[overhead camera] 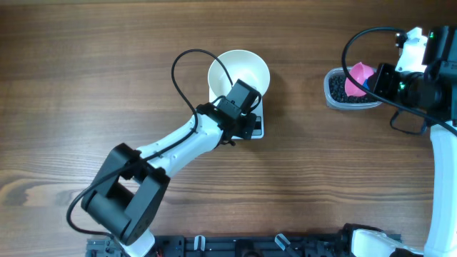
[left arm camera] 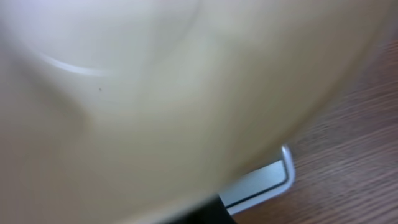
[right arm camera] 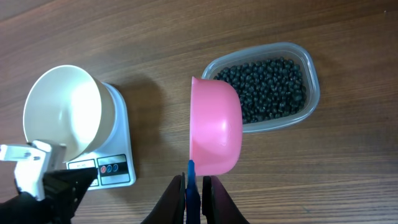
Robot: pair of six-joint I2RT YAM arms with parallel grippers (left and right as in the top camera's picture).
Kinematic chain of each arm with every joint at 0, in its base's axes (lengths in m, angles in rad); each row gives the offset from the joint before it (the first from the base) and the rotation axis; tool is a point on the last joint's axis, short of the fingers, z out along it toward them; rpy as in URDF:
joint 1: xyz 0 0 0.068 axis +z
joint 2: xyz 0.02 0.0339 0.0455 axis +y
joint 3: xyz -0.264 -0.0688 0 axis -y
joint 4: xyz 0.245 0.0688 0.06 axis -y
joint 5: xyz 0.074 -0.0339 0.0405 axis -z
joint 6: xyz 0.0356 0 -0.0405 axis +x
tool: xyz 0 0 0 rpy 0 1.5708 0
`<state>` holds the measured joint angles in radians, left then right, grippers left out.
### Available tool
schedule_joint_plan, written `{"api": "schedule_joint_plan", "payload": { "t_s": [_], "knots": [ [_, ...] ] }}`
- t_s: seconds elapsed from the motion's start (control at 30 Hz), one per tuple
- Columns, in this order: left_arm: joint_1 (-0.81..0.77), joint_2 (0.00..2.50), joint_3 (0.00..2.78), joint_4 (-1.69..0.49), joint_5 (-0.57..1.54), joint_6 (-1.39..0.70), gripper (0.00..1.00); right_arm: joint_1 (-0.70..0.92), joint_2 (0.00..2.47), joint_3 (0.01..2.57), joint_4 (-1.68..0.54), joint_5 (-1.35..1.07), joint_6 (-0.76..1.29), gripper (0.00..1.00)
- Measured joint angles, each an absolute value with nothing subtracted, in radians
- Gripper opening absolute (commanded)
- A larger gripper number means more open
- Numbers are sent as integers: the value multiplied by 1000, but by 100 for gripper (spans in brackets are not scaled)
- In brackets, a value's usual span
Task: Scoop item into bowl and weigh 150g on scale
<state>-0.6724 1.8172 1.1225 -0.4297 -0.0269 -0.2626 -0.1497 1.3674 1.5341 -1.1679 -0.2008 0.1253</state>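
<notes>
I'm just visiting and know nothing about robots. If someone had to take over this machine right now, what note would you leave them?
Left gripper shut at the bowl's near rim; a grip on it can't be confirmed.
Right gripper shut on the pink scoop's handle, scoop at the tub of black beads.
Bowl sits on the scale, apparently empty.
Done: bowl in place. Left: all scooping and weighing to 150g.

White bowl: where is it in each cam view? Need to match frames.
Overhead: bowl top centre, on the scale.
Left wrist: bowl fills most of the frame, blurred.
Right wrist: bowl at left, on the scale.
Shared landmark: the scale under the bowl, a corner showing in all three.
</notes>
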Motion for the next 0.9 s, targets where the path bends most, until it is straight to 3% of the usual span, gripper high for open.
{"api": "schedule_joint_plan", "payload": {
  "t_s": [0.9],
  "knots": [
    [-672,1866,1119,-406,-30,-255,4,-150,1367,1534,-1172,-201,125,4]
  ]
}}
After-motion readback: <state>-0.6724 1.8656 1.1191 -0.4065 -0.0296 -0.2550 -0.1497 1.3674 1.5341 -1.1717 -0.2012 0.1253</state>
